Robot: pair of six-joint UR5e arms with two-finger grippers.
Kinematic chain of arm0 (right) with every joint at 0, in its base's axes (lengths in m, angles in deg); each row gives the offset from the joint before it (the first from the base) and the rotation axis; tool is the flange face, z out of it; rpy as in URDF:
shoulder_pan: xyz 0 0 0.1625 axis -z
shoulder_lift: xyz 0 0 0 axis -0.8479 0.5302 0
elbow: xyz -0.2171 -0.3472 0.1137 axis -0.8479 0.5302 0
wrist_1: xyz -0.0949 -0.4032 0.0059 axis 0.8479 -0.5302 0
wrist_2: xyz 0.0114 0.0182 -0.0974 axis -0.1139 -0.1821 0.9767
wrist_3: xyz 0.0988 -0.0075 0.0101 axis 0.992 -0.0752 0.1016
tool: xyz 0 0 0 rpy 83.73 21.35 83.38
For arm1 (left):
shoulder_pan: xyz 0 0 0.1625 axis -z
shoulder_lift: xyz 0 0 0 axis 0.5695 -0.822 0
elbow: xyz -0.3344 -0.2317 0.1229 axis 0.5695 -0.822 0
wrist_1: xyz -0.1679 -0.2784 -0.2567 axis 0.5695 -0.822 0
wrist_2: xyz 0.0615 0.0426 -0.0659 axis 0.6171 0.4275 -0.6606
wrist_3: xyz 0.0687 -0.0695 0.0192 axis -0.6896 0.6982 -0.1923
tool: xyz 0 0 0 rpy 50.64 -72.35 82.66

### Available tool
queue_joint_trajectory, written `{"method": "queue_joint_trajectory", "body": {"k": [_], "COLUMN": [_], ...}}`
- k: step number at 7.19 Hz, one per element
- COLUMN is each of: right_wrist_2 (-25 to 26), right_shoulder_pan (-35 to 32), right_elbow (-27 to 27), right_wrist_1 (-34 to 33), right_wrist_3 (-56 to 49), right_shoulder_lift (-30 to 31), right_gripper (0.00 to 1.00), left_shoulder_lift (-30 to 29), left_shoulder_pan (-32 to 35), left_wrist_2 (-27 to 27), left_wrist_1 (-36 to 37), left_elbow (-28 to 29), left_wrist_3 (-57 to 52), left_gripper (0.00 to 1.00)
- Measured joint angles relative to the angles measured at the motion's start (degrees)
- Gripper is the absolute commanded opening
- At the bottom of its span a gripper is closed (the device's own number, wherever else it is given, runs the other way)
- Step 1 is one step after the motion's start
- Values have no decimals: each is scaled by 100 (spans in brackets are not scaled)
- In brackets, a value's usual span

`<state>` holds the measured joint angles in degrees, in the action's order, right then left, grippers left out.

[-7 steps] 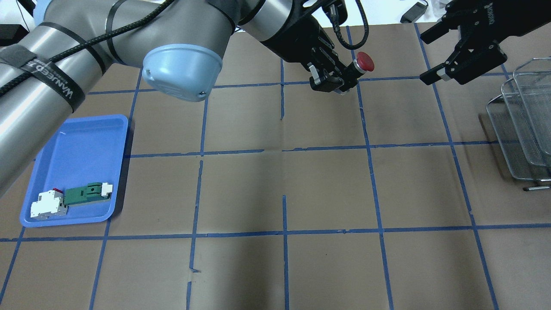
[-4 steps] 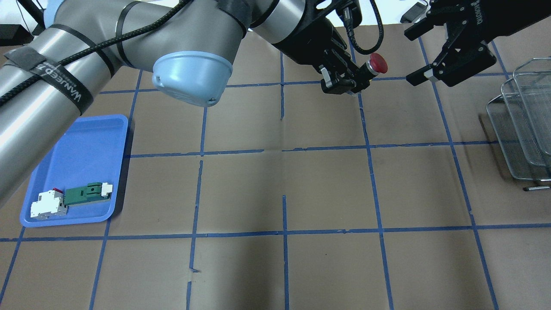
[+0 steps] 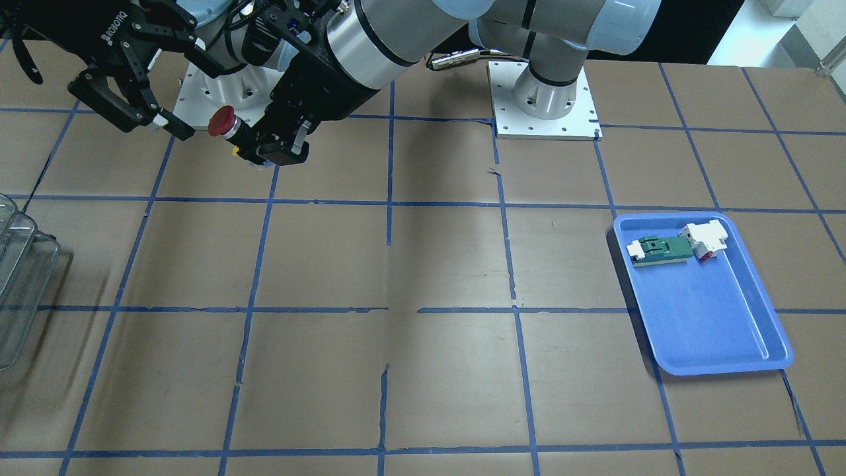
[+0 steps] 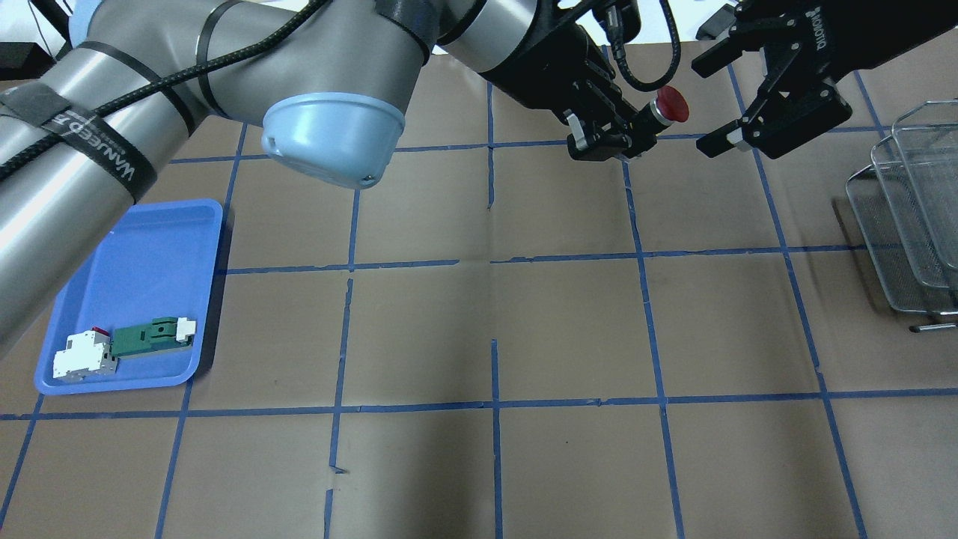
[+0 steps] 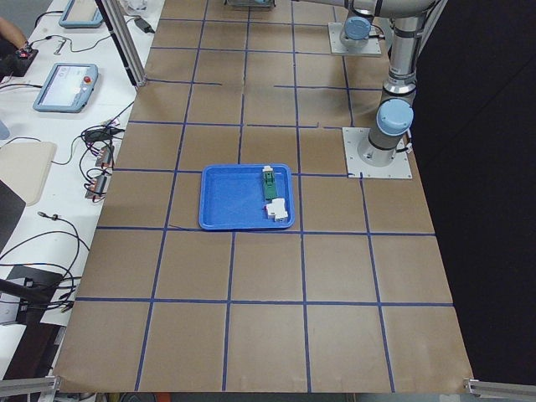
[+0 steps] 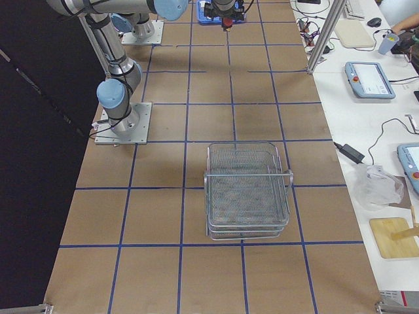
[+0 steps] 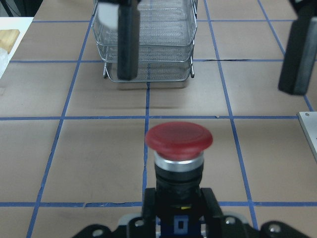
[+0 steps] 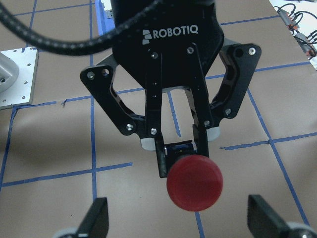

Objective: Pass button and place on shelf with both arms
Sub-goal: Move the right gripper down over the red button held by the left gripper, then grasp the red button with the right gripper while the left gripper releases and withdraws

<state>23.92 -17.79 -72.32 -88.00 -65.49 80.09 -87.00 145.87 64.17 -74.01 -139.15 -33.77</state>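
The button (image 4: 671, 103), a red mushroom cap on a black body, is held by its body in my left gripper (image 4: 638, 129), which is shut on it above the far side of the table. The cap points at my right gripper (image 4: 705, 105), which is open and empty, and stops just short of its fingertips. In the left wrist view the button (image 7: 178, 144) faces the two spread right fingers (image 7: 126, 44). In the right wrist view the cap (image 8: 194, 182) is centred ahead of the open fingers (image 8: 94, 220). The wire shelf (image 4: 909, 217) stands at the right edge.
A blue tray (image 4: 150, 247) at the left holds a white block with a red part (image 4: 82, 355) and a green board (image 4: 150, 335). The shelf also shows in the exterior right view (image 6: 247, 190) and in the front-facing view (image 3: 20, 284). Blue tape lines grid the brown table.
My left gripper has carried the button to the right, and my right gripper has moved left to meet it. The gap between the cap and the open right fingers has nearly closed.
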Motion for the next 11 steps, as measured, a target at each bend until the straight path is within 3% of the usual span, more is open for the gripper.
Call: {"method": "queue_joint_trajectory", "body": {"k": [3, 8, 9, 11], "right_wrist_2": [221, 39, -57, -147], "right_shoulder_pan": [-158, -198, -200, -200], "right_elbow": [-20, -47, -48, -48], "right_wrist_1": [-15, -44, -46, -41], "right_wrist_3": [-80, -44, -25, 47], "right_shoulder_lift": [-36, -35, -32, -33], "right_gripper": [100, 100, 90, 25], "left_shoulder_lift": [19, 127, 143, 159], "left_shoulder_pan": [44, 64, 64, 65], "left_wrist_2": [-29, -31, -34, -60], "left_wrist_1": [85, 93, 93, 93], "left_elbow": [2, -62, -68, -72], "left_wrist_3": [27, 32, 35, 34], "left_gripper": [0, 0, 0, 0]}}
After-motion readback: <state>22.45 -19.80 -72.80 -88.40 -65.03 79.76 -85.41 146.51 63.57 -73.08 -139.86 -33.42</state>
